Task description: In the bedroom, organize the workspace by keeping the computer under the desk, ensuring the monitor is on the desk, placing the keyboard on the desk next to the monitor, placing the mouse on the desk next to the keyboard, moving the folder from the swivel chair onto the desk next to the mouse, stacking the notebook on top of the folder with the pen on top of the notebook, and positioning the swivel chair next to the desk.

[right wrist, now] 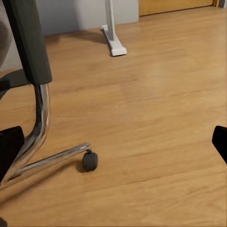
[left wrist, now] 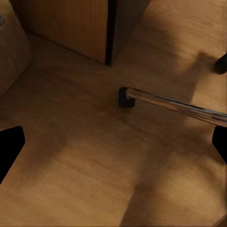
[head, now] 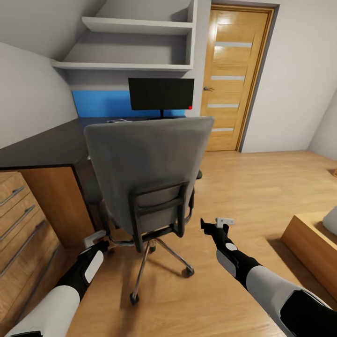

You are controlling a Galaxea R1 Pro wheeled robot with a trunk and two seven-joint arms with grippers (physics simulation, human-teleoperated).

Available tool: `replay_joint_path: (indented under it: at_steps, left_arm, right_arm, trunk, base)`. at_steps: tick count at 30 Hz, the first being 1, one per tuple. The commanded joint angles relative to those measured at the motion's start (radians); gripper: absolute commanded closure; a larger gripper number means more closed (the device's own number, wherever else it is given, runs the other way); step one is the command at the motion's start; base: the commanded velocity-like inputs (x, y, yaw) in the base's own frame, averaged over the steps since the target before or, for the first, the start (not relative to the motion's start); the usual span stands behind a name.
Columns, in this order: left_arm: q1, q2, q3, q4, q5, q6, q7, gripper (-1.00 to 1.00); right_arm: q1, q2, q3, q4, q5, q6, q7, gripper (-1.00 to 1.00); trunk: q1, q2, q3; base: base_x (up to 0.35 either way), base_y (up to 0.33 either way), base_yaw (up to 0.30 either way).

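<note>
The swivel chair (head: 147,168) stands mid-room with its grey back toward me, and that back hides its seat. Behind it the monitor (head: 161,93) stands on the black desk (head: 42,147). My left gripper (head: 99,239) hangs open low by the chair's left side. Its wrist view shows the fingers (left wrist: 9,149) wide apart over a chrome chair leg and caster (left wrist: 125,97). To the right of the chair base my right gripper (head: 215,223) is open and empty, facing another caster (right wrist: 90,161). The folder, notebook, pen, keyboard, mouse and computer are hidden or out of view.
A light oak chest of drawers (head: 23,220) stands at my left in front of the desk's near end. A white desk leg (right wrist: 113,40) stands on the floor beyond the chair. A wooden door (head: 234,75) is at the back right, and a low wooden frame (head: 311,243) at the right.
</note>
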Motion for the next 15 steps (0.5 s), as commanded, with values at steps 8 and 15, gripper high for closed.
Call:
replay_joint_path:
  at_steps: [8, 15]
  left_arm:
    - [0.000, 0.000, -0.003, -0.003, 0.006, 0.003, 0.001, -1.00]
    - [0.000, 0.001, -0.007, -0.003, 0.006, 0.004, 0.000, -1.00]
  right_arm:
    - [-0.001, 0.000, 0.010, -0.001, -0.004, -0.002, -0.007, -1.00]
    - [-0.001, 0.001, 0.011, -0.001, -0.004, -0.002, -0.006, -1.00]
  trunk:
    - [0.000, 0.000, -0.001]
    - [0.000, 0.000, -0.001]
  base:
    - [0.320, 0.000, 0.000]
    - [0.261, 0.000, 0.000]
